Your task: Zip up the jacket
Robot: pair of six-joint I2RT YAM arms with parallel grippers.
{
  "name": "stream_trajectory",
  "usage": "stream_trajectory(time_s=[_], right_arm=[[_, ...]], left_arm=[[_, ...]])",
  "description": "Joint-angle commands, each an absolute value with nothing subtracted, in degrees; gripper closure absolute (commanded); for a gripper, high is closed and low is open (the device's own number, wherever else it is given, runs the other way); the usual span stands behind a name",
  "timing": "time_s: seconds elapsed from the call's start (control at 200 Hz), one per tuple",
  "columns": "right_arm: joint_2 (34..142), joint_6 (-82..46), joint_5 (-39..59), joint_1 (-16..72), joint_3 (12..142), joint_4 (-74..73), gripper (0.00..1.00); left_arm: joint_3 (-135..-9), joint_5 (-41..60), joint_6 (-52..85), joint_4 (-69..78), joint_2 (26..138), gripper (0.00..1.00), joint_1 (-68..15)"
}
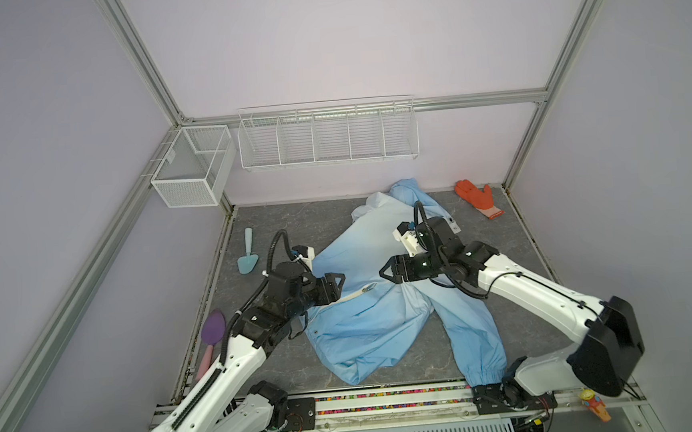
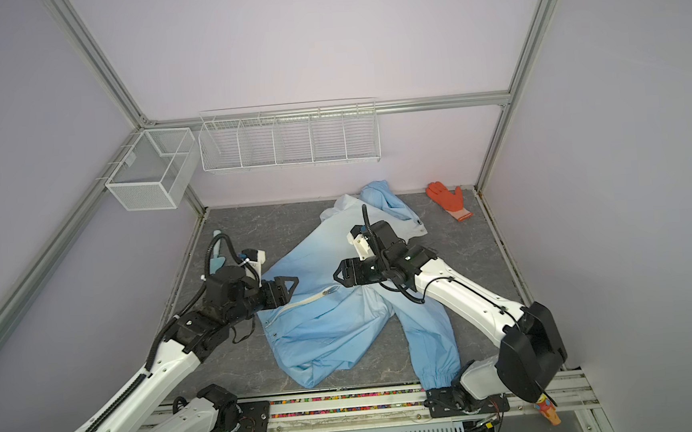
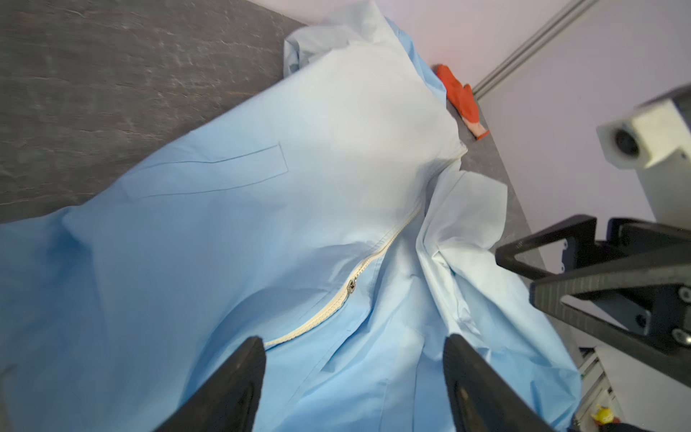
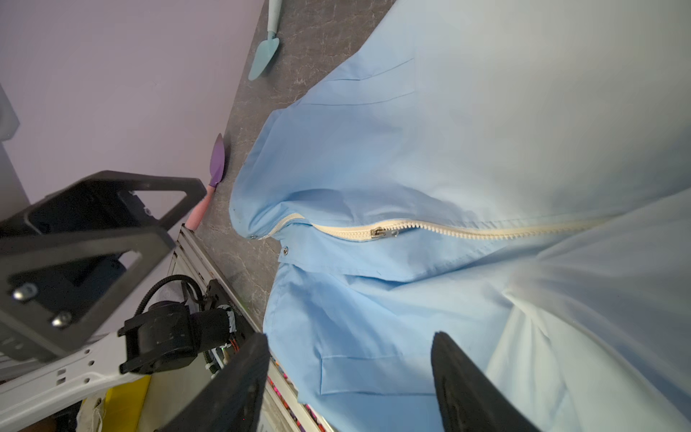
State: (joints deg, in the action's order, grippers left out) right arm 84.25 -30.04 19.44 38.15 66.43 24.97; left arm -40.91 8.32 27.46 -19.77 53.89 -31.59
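Sleeve cuff (image 1: 486, 372): nearest to you, gathered, lying at the front edge of the grey table (image 1: 278, 230).
Jacket (image 1: 368, 319): spread flat across the middle of the table, blue at the hem and fading to whitish towards the back wall.
Purple trowel (image 1: 212, 330): at your left table edge, clear of the cloth.
Left gripper (image 3: 353, 344): your jaws stand wide apart and hold nothing. They hover over the hem end of the zipper (image 4: 467, 230).
Zipper slider (image 3: 352, 286): partway along the white teeth, nearer the hem, between your two grippers and touched by neither.
Right gripper (image 4: 351, 338): jaws also wide apart and empty, above the cloth and facing the left one.
Teal trowel (image 1: 248, 259): left of the jacket.
Orange glove (image 1: 476, 197): far right corner, apart from the jacket.
Wire rack (image 1: 328, 135): on the back wall.
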Motion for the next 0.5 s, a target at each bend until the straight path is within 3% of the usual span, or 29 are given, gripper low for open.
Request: stream_trajectory(time_s=[0.0,0.29,0.495], right_arm=[[89.26,-32.11,23.80,38.61,67.05,21.22,0.29],[99.54,-34.33,24.83,38.58,68.51,17.04,0.34],[104.68,-36.87,26.62,38.53,68.92,12.28,0.42]], left_arm=[[-38.00,11.55,16.51,-8.20,57.52,0.22,-31.82],[-35.95,11.37,10.38,1.31,69.49,0.17,-34.37],[-34.99,13.28,10.00,0.77,72.74,0.23,-34.38]])
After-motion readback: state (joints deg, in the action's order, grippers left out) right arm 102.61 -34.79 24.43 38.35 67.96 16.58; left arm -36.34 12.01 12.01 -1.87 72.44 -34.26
